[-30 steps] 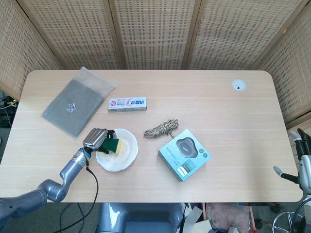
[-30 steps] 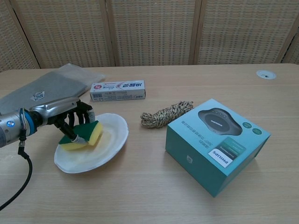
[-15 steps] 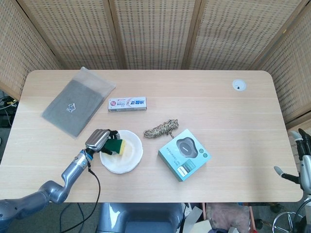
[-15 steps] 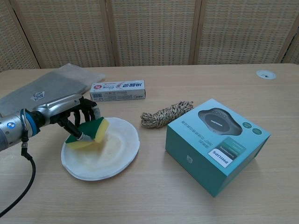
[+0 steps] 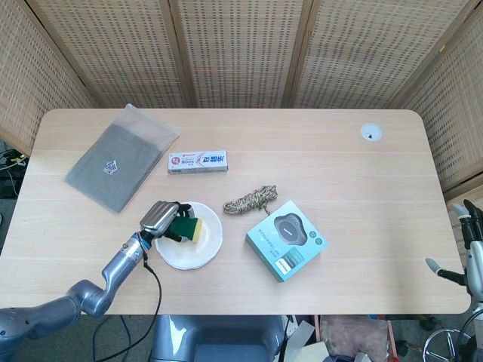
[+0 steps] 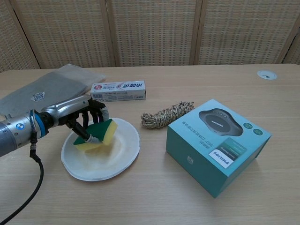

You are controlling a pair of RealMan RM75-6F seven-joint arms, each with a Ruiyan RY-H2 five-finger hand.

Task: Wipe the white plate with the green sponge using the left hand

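Note:
The white plate lies on the table left of centre. My left hand reaches in from the left over the plate's left side and grips the green and yellow sponge. The sponge is tilted, green side up, with its lower edge on the plate's surface. My right hand shows only at the far right edge of the head view, off the table; it is open, with the thumb apart from the fingers.
A toothpaste box lies behind the plate. A coil of rope and a teal boxed device sit to the plate's right. A grey bag lies at the back left.
My left hand has carried the sponge rightward, further onto the plate. The plate itself has slid a little to the right and settled flat.

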